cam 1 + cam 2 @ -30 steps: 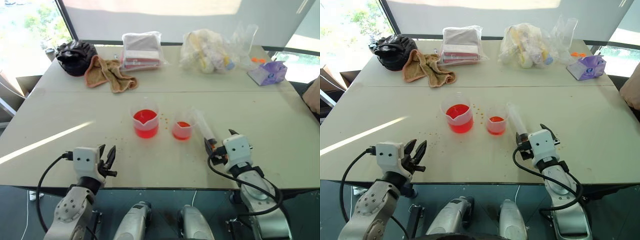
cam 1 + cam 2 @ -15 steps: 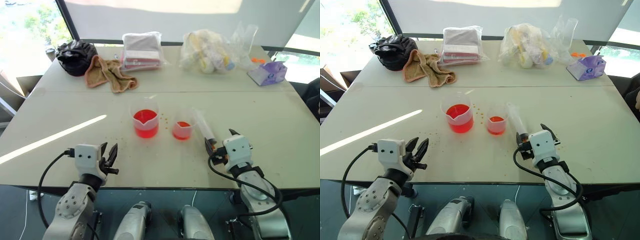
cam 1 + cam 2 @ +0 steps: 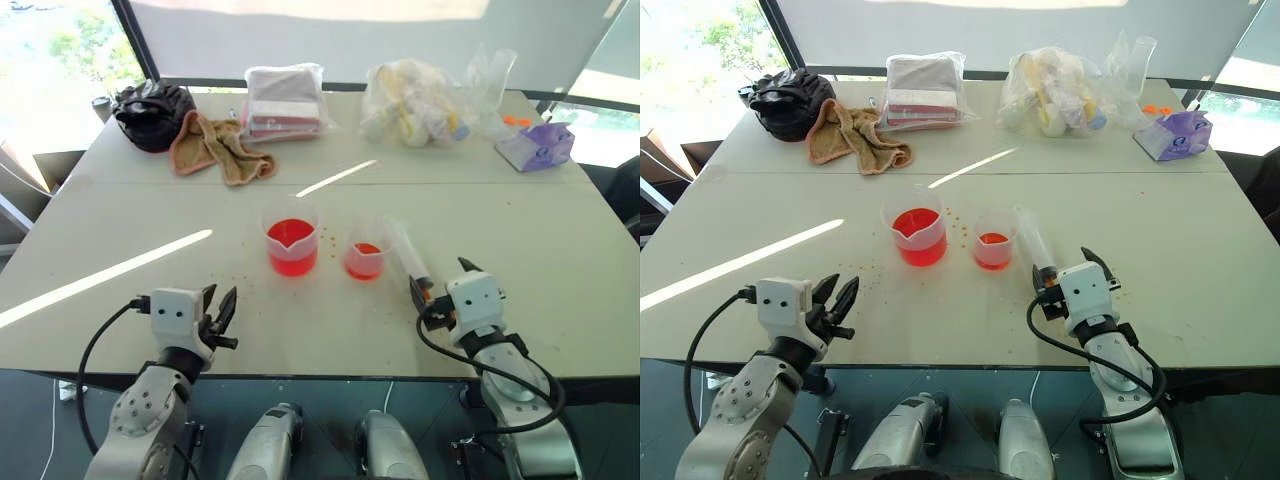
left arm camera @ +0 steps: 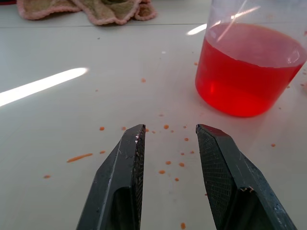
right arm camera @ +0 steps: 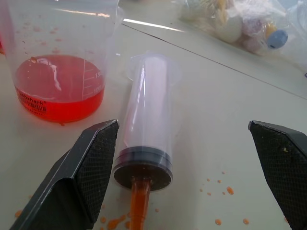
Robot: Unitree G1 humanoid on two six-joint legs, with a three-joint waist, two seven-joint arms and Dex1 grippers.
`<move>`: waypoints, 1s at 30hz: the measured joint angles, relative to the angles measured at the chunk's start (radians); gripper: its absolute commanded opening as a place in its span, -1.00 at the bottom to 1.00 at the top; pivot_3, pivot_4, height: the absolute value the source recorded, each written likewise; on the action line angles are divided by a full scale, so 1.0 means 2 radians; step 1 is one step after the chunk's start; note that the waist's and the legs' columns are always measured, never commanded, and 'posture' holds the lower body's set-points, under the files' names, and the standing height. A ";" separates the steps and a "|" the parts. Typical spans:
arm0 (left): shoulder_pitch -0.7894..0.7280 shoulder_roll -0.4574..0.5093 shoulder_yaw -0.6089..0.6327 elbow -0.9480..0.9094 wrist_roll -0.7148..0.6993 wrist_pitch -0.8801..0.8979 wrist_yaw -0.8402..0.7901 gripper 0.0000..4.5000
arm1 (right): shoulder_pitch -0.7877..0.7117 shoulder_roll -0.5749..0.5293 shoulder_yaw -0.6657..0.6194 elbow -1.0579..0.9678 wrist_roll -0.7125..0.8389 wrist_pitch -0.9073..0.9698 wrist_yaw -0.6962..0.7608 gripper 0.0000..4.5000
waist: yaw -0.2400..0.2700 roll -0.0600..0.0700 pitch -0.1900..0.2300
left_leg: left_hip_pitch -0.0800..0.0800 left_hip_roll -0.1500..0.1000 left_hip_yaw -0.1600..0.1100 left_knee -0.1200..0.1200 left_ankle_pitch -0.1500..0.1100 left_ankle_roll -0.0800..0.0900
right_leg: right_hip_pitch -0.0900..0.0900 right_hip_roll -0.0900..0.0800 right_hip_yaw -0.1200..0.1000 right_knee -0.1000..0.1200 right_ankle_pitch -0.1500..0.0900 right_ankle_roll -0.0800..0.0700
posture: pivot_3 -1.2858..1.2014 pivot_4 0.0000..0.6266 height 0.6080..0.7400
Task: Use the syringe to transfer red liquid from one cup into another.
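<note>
red-orange translucent liquid (image 3: 291, 252) half fills the wider clear plastic beaker with a pouring spout (image 3: 290, 238), which stands upright near the middle of the pale grey table (image 3: 120, 230). just beside it, toward the robot's right, stands the smaller, narrower clear plastic cup (image 3: 365, 255) with a shallow layer of the same red in its bottom. the two do not touch.

the large clear plastic syringe with a white plunger and an orange-red tip (image 3: 408, 251) lies flat on the table to the right of the small cup, close to it, with its tip pointing toward the robot. in the right wrist view the barrel (image 5: 146, 120) lies between the two black fingers, nearer to one of them, and neither finger touches it. the right gripper (image 3: 438, 279) is spread wide with nothing in it, low over the table at the syringe's tip end.

the left gripper (image 3: 219, 305) hangs near the front edge of the table, well apart from the beaker, with its fingers (image 4: 122, 191) parted and nothing between them. small orange drops (image 4: 165, 143) speckle the table around it.

along the far side lie a black bag (image 3: 150, 112), a tan crumpled cloth (image 3: 215, 147), two clear plastic bags of goods (image 3: 285, 100) and a purple packet (image 3: 537, 146).
</note>
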 measured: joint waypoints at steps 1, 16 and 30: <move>-0.004 0.005 0.001 0.002 -0.006 -0.002 -0.009 -0.22 | -0.003 -0.004 -0.003 0.001 0.001 -0.002 0.003 0.98 | 0.000 0.000 0.000 | 0.000 0.000 0.000 0.000 0.000 0.000 | 0.000 0.000 0.000 0.000 0.000 0.000 | 0.03 -0.52 0.94; -0.144 0.198 0.048 0.048 -0.193 0.105 -0.199 -0.22 | -0.358 -0.110 -0.084 0.061 0.168 0.366 0.102 0.98 | -0.004 0.001 0.001 | 0.000 0.001 0.001 0.000 0.001 0.001 | 0.001 0.001 0.000 0.000 0.001 -0.002 | 0.03 -0.52 0.94; -0.233 0.346 0.091 0.105 -0.243 0.112 -0.340 -0.22 | -0.765 -0.190 0.149 0.463 0.196 0.620 0.213 0.98 | -0.006 0.002 0.001 | -0.009 0.001 0.002 -0.001 0.002 0.000 | -0.008 0.000 0.001 0.000 0.003 -0.001 | 0.03 -0.52 0.94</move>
